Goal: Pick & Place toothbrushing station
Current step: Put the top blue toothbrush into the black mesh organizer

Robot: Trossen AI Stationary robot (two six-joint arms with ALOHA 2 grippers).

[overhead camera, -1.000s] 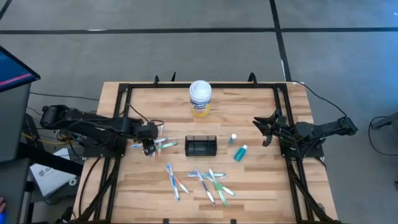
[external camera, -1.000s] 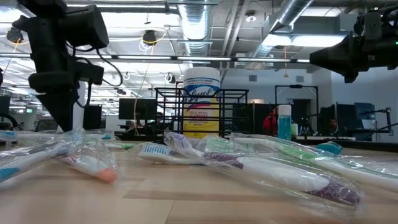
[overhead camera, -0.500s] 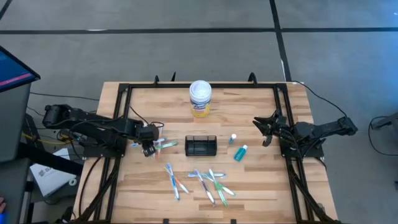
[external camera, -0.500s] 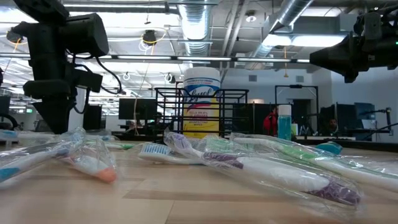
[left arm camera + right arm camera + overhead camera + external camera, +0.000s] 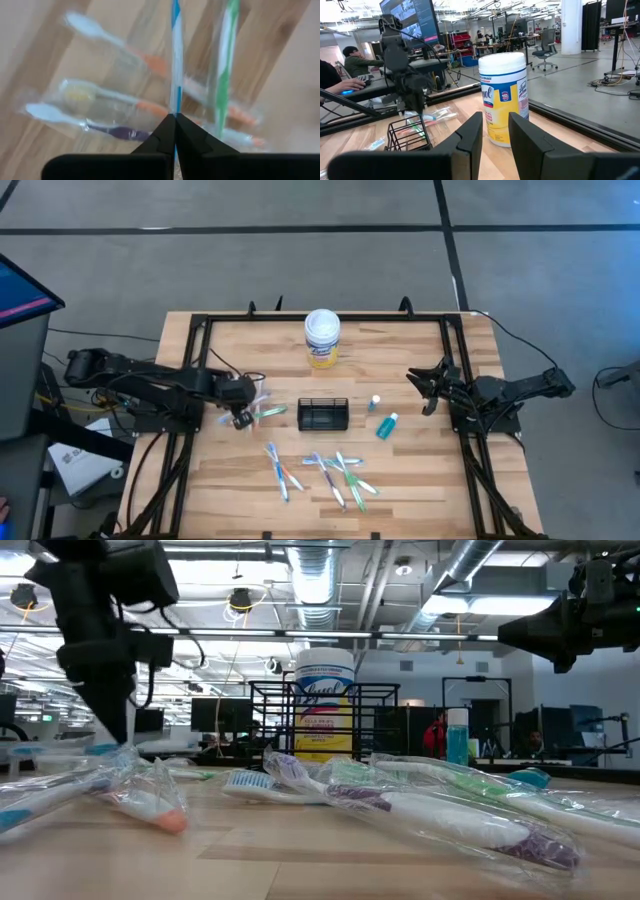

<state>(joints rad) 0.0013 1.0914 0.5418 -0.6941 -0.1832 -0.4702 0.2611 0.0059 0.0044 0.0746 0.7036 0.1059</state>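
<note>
The left arm is reaching in from the left edge of the worktop, its left end effector pointing down with the two fingers pressed together. The right arm is waiting at the right edge, its right end effector hanging above the worktop, fingers standing apart.

Grey floor, exposed ceiling ducts, office chair, monitors

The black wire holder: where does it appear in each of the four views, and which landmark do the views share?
High view: black wire holder at table centre.
Low view: in front of the white canister, its frame showing at both sides.
Left wrist view: not in it.
Right wrist view: lower left, beside the canister.
Shared landmark: the white canister.
</note>
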